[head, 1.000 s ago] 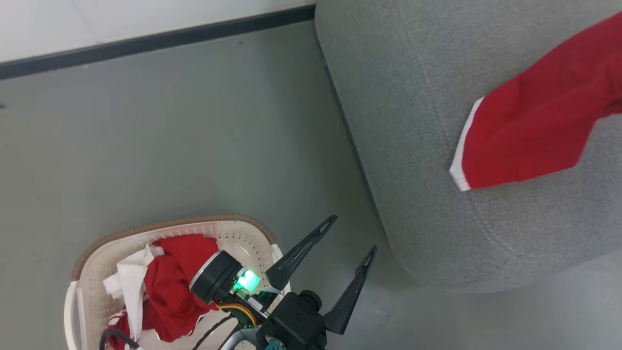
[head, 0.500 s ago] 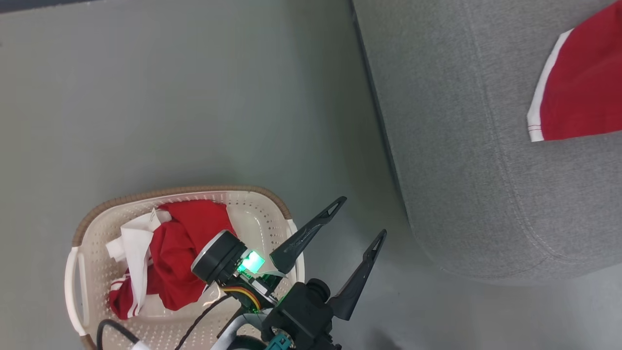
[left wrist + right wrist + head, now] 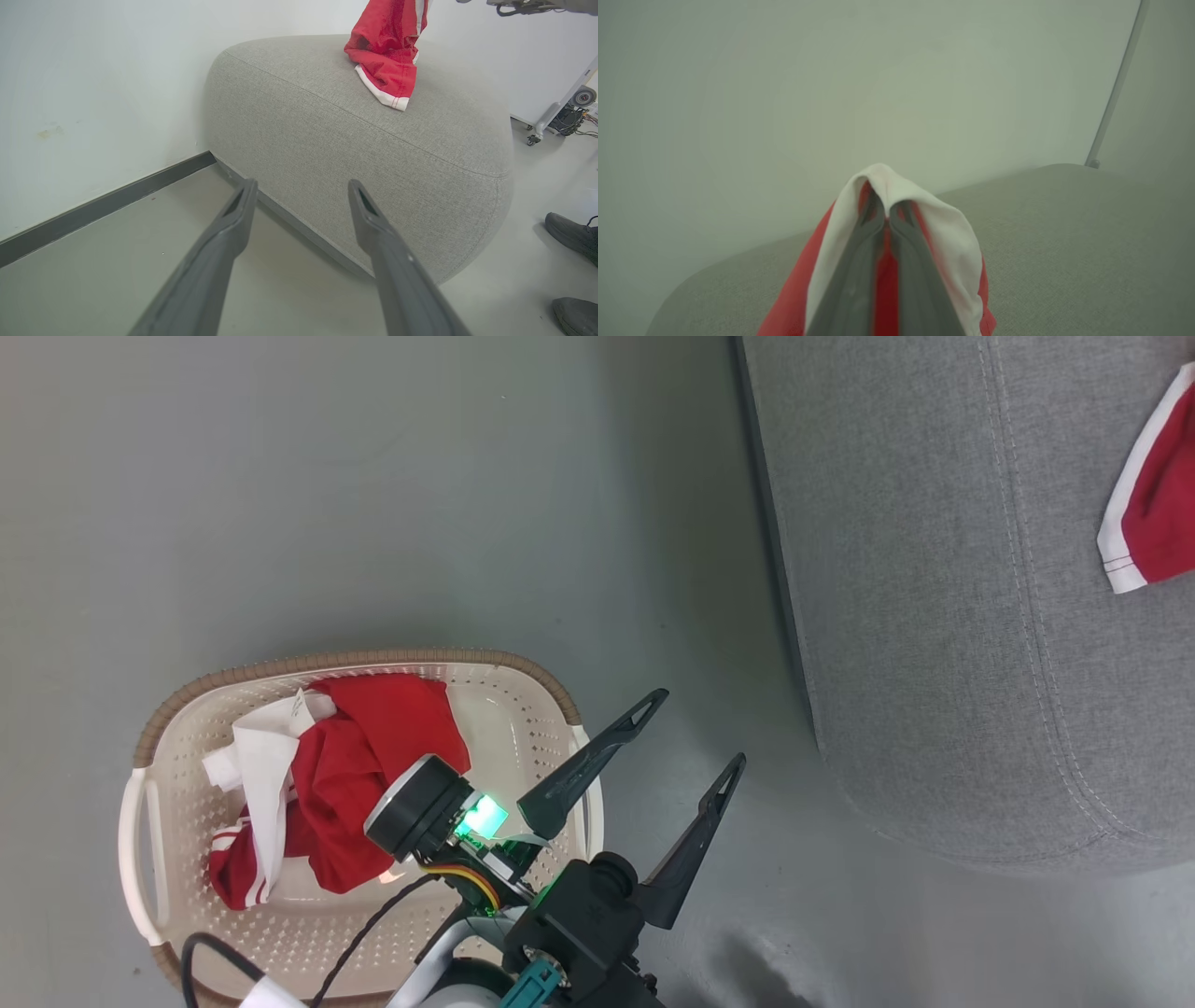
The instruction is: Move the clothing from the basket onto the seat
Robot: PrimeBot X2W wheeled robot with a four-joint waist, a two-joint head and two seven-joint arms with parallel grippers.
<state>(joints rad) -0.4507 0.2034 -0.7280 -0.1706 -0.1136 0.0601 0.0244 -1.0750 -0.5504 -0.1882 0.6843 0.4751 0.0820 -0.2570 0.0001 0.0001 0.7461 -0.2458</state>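
A cream basket (image 3: 187,905) with a brown rim stands on the floor at the lower left of the head view, holding crumpled red and white clothing (image 3: 345,775). My left gripper (image 3: 695,728) hangs open just right of the basket, over bare floor, nothing between its fingers. The grey seat (image 3: 934,569) is at the upper right. One red garment with white trim (image 3: 1153,513) drapes onto it; in the left wrist view this garment (image 3: 387,51) hangs from above with its hem on the seat (image 3: 350,135). My right gripper (image 3: 887,212) is shut on that garment's white-trimmed fabric (image 3: 943,228) above the seat.
Grey floor runs between basket and seat. A white wall with a dark skirting board (image 3: 103,205) stands behind the seat. A person's dark shoes (image 3: 572,233) are on the floor right of the seat, and a wheeled stand (image 3: 560,112) with cables sits farther back.
The head camera has swung, shifting the basket up and the seat and garment toward the right edge; less of the red garment is in view. My left gripper keeps its open pose.
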